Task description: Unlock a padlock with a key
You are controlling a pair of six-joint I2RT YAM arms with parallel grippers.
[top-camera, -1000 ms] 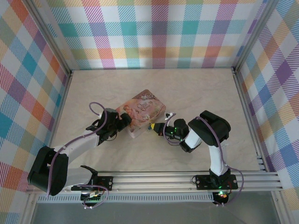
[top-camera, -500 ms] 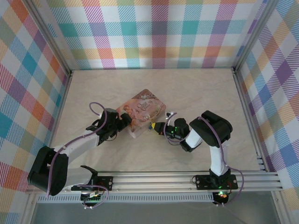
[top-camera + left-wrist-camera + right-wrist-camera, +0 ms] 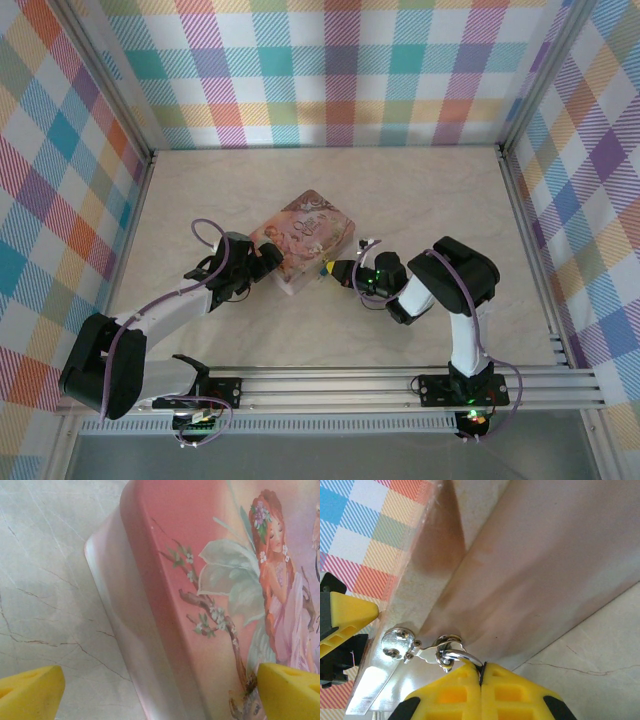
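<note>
Your left jaws stand wide open astride the pink tin point(image 3: 200, 555), your right jaws are pinched shut on a small silvery ring point(image 3: 451, 652) at its edge, and the unlocking looks not yet done.

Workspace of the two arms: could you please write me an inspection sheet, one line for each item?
Surface: pale marbled table; a pink tin lies flat in the middle.
Job's things: a silvery ring and a round stud sit at the tin's side wall; whether the ring belongs to a key or a shackle, cannot tell.
Clutter: nothing seen.
Hands: left hand open, fingers astride the tin's corner; right hand shut on the ring.
Cables: purple cables run along both arms, apart from the tin.
Surroundings: plaid walls on three sides; metal rail at the near edge.
</note>
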